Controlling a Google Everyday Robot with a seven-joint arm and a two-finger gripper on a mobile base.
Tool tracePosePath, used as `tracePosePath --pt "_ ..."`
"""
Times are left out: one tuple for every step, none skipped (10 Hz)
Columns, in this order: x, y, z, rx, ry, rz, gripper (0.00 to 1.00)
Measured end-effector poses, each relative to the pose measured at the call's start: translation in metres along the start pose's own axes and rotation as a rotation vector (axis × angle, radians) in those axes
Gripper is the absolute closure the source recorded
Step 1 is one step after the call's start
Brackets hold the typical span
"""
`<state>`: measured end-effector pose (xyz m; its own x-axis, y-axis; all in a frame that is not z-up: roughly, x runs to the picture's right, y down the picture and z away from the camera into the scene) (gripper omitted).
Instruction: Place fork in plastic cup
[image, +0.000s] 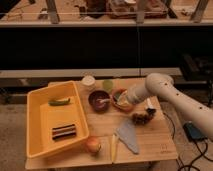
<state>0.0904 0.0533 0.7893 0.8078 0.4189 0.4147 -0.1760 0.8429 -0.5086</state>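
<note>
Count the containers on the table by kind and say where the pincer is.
Cups: 2 (white cup, green cup)
Bowls: 2 (dark red bowl, orange bowl)
Bins: 1 (yellow bin)
Total: 5
Pincer: shut, at the orange bowl

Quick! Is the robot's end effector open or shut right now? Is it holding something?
End effector: shut, low over the orange bowl; it is holding the fork.

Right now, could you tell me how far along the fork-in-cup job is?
Nothing looks done: the small pale yellow-green plastic cup shows no fork. In hand: the shut gripper sits over the orange bowl; it holds the fork. Left: the placing itself.
</note>
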Motion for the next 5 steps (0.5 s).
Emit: tracePosePath --pt "-0.005 -0.011 0.002 0.004 0.003 0.003 0.86" --pt "-0.008 -0.022 0.004 0.008 0.007 0.007 0.86" --pt "-0.011 -0.033 0.007 0.013 0.014 0.011 0.86" --pt "-0.014 -0.046 0.01 0.021 0.021 0.019 0.86" --pt "-0.016 -0.054 0.012 0.027 0.022 0.027 0.86"
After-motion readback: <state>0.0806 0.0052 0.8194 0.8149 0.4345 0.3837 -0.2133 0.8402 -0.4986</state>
